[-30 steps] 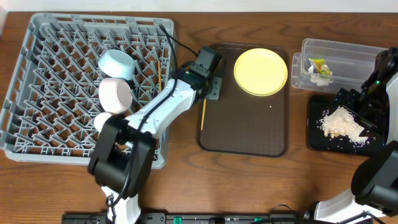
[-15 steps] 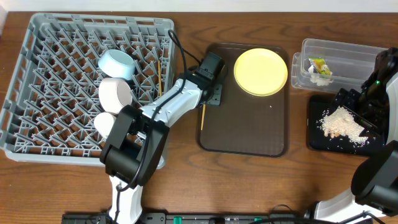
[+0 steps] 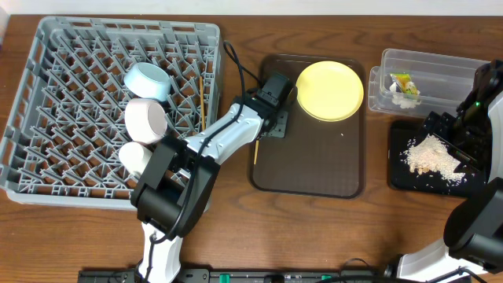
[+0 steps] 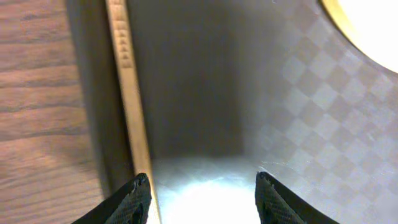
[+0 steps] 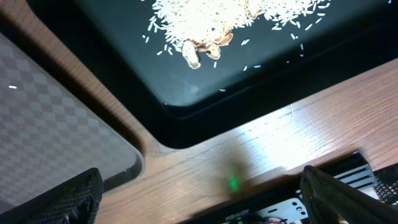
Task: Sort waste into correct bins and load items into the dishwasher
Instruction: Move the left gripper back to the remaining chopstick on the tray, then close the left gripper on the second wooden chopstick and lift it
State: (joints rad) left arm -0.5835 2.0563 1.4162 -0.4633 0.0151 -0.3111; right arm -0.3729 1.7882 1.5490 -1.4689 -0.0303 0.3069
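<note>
From overhead, your left arm reaches across the near corner of the dish rack (image 3: 47, 31) and holds the left tool (image 3: 275, 119) over the upper left corner of the brown serving tray (image 3: 314, 169). The arm hides how far it is open. The yellow plate (image 3: 330, 90) lies on that tray, just right of the left tool. One chopstick (image 3: 255, 149) lies along the tray's left edge, and a second chopstick (image 3: 203, 98) sits in the rack. The blue bowl (image 3: 149, 81), white bowl (image 3: 147, 119) and white cup (image 3: 134, 155) are in the rack too. At the right, the clear tub (image 3: 432, 61) holds the wrapper (image 3: 402, 82) and crumpled paper (image 3: 405, 99). Just in front of the tub, the black tray (image 3: 399, 179) holds the rice crumbs (image 3: 431, 156). Your right tool (image 3: 446, 130) hovers at the black tray's far edge.

The left wrist view shows you what the arm hides. The left tool (image 4: 204, 199) is partly open over the tray's checkered floor (image 4: 298, 124) and grips nothing. The chopstick (image 4: 127, 93) runs along the tray's left wall, close to one fingertip (image 4: 138, 198); you cannot tell whether they touch. The plate's rim (image 4: 373, 31) shows in the top right corner.

The right wrist view gives you the right tool (image 5: 211, 208) wide open and empty above the tabletop (image 5: 205, 162). It sits over the far right part of the black tray (image 5: 124, 62). You can make out single grains of the crumbs (image 5: 211, 18).
</note>
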